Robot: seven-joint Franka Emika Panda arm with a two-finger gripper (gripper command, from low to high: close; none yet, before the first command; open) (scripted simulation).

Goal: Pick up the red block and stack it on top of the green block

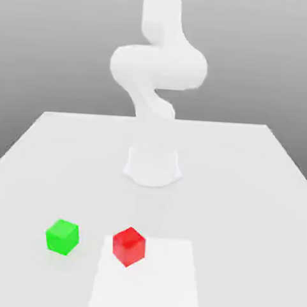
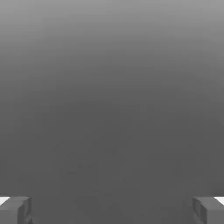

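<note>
Where blocks rest, white table [image 1: 243, 187], grey backdrop [image 1: 54, 41]

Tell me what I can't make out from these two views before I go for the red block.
- Gripper, hand view: fingertips cut off by the picture's edge, set wide apart with nothing between.
- Arm, exterior view: top cut off by the edge.
- Red block and green block, exterior view: far faces hidden by the blocks themselves.
</note>
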